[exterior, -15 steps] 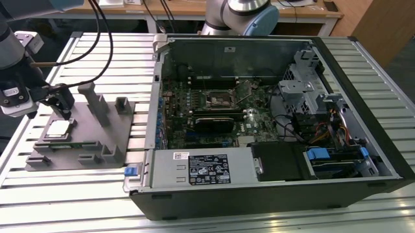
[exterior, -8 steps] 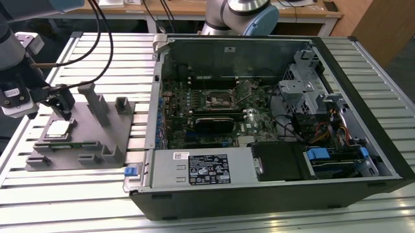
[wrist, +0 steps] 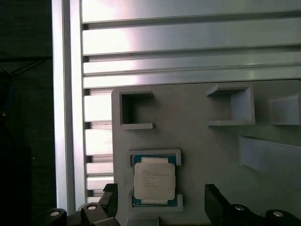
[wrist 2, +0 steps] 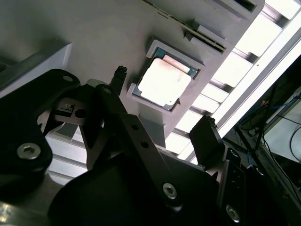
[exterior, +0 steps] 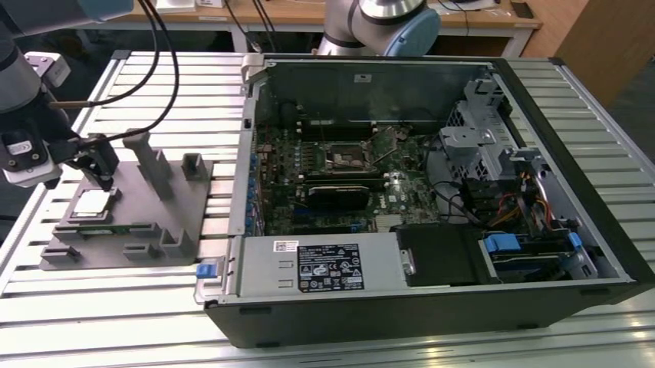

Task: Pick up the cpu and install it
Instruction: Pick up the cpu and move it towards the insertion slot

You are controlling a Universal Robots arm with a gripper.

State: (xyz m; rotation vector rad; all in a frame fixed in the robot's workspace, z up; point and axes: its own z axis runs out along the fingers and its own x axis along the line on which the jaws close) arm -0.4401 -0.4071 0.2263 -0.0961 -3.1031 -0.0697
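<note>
At the exterior view's left, the black two-fingered gripper (exterior: 100,170) hangs just above a flat grey plastic tray (exterior: 133,211), which lies on a slatted aluminium table (exterior: 113,322). The cpu (exterior: 92,203), a small square chip with a shiny silver-white top, lies flat in a shallow recess of that tray, just below the gripper. The claw is spread wide and holds nothing.

Further right stands an open black computer case (exterior: 603,222). The square black socket frame (exterior: 346,157) on its green motherboard is well apart from the tray.

The step in hand looks like the approach for the grasp. To do it well, I judge the gripper should go down centred on the cpu and square to its edges. It should meet the thin rim on both sides at once, with light force. A skewed descent could catch the recess wall or tip the cpu.

The exterior view gives the gripper's height over the tray and the way across to the socket frame. The first wrist view gives the alignment. There the dark fingertips (wrist: 214,200) stand to either side of the cpu (wrist: 154,181), apart from it, and the raised frame seems cut away on those two sides. The second wrist view shows the cpu (wrist 2: 162,81) from a slant, beyond the gripper (wrist 2: 163,99), with one fingertip (wrist 2: 207,139) clear of the tray.
</note>
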